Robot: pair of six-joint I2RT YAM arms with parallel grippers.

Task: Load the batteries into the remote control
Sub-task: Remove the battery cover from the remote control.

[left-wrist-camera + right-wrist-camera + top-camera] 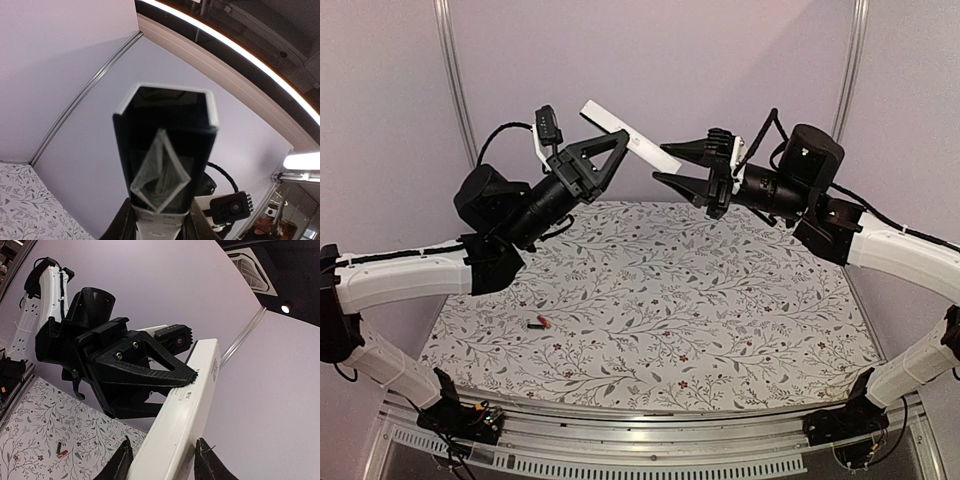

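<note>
Top external view: the remote control is held tilted in mid-air, clamped near its middle by the left gripper. Its lower end is flanked by the right gripper, with one finger above that end and one below.

From the right wrist, the white bar is seen running up between the two dark fingers, which stand very close on either side of it. Whether they press on it or are only closing in cannot be told.

From the left wrist, the remote control is seen end-on, its dark face turned to the camera and its base gripped between that arm's fingers.

The batteries, which appear as two small cells, lie together on the flower-patterned table, well below the remote control on the left arm's side and apart from both grippers.

Faint small markings are visible on the remote control's white side, but they are too small to be read.
</note>
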